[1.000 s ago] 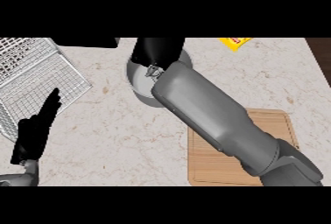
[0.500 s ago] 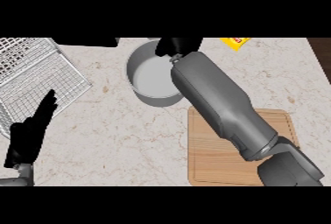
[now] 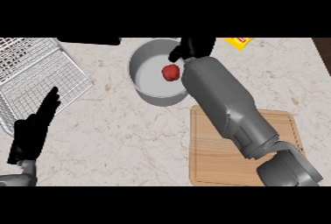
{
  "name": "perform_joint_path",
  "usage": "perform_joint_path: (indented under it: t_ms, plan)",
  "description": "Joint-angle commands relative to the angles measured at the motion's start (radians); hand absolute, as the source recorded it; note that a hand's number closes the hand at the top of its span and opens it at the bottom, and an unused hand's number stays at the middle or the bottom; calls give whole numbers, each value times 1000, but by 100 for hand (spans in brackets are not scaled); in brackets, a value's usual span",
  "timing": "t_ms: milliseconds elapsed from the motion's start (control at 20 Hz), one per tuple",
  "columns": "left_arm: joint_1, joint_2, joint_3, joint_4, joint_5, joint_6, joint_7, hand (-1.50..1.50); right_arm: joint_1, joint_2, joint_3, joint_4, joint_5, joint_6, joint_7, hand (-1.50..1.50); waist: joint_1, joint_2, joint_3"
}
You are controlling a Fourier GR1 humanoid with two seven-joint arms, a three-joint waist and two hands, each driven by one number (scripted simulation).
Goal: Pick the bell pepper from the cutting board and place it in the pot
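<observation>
The red bell pepper (image 3: 170, 72) lay inside the grey pot (image 3: 143, 83), on its floor toward the right side, apart from any finger, so the placing looked done. The right hand (image 3: 192, 47) hung over the pot's far right rim, fingers relaxed and holding nothing, its thumb pointing down toward the pepper. The grey right forearm ran from the lower right corner diagonally across the wooden cutting board (image 3: 210, 159), which carried nothing that could be seen, and covered the pot's right wall.

The main risk, as I judged it, was the withdrawal: the forearm sat low over the rim, so pulling back without lifting could catch the pot and drag or tip it toward the board, and the pepper might roll. A trailing finger could also hook the rim.

The left hand (image 3: 32, 133) rested open near the left edge, fingers straight and up, beside the wire rack (image 3: 29, 70). A yellow packet (image 3: 241, 42) lay just past the pot on the marbled counter (image 3: 123, 144).
</observation>
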Motion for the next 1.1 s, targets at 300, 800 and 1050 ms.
perform_joint_path:
  t_ms: [300,800,1050]
  plan:
    - [-17,16,17,23,2,-21,4,0,-19,2,-95,-53,-110,-287,-229,-150,-8,-3,1]
    - [12,-9,19,18,-34,9,-8,0,73,2,-117,-230,-421,-321,-424,-150,-36,-19,0]
    - [69,10,78,8,7,-15,-12,0,266,2,-64,-445,-502,-288,-495,-150,-76,-31,1]
